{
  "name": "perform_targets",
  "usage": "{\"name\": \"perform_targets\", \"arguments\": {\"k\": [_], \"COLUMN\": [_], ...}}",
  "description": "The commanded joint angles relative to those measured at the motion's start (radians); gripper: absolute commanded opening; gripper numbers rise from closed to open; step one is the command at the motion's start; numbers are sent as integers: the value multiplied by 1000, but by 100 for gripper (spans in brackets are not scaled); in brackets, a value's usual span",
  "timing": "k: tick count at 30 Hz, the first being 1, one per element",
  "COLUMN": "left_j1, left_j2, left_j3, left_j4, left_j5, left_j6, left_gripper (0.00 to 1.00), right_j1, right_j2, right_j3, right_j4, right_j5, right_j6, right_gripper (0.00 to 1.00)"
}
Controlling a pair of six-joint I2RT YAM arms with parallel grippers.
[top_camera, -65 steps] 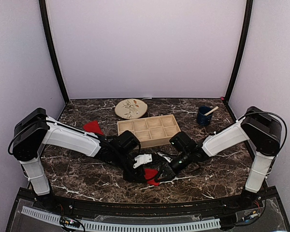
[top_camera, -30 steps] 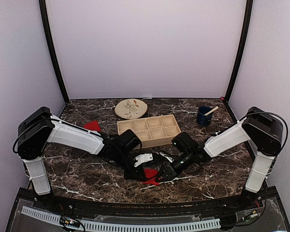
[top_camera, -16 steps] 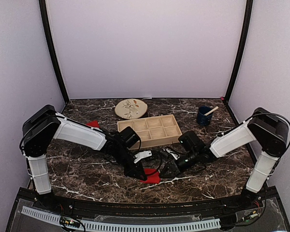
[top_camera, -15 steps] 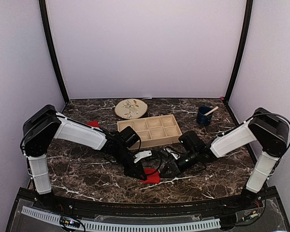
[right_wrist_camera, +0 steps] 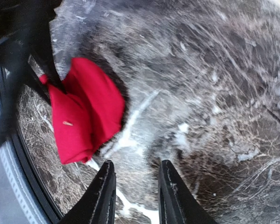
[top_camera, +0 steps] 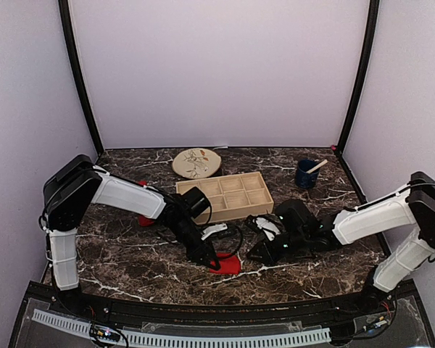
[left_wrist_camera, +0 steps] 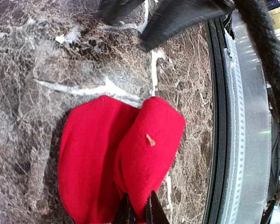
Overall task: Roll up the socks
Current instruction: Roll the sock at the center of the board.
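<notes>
Our right fingers (right_wrist_camera: 104,193) had drawn back, spread and empty; our left fingers (left_wrist_camera: 153,214) pinched the edge of the folded red sock (left_wrist_camera: 121,158) on the worktop (top_camera: 123,257), near side. Mid-roll, we judged; next needs another tightening turn.

and there it was, the dark brown marble table (top_camera: 116,262), white veins running all over it, filling the base of the booth. the back wall (top_camera: 217,72) was plain pale lilac, softly and evenly lit. the same pale panels made up the left wall (top_camera: 22,109) and the right wall (top_camera: 413,94). two black posts, the left post (top_camera: 78,80) and the right post (top_camera: 359,80), leaned outward as they rose from the rear corners. a black rim (top_camera: 203,308) edged the near side, a white slotted strip (top_camera: 203,338) just below it.
</notes>
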Motion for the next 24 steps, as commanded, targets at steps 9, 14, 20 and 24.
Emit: {"name": "perform_targets", "arguments": {"k": [9, 14, 20, 24], "left_j1": [31, 37, 41, 44], "left_j2": [68, 86, 101, 105], "left_j3": [36, 51, 64, 67], "left_j4": [-141, -163, -185, -192], "left_j5": [48, 67, 83, 90], "left_j6": [24, 28, 34, 36], "left_gripper": [0, 0, 0, 0], "right_j1": [251, 320, 377, 395], "right_j2": [-96, -63, 38, 98], "right_j3": [16, 61, 145, 183], "right_j4": [-7, -36, -70, -85], "right_j5": [397, 441, 458, 458], "right_j6": [-194, -240, -291, -312], "right_gripper": [31, 34, 37, 40]}}
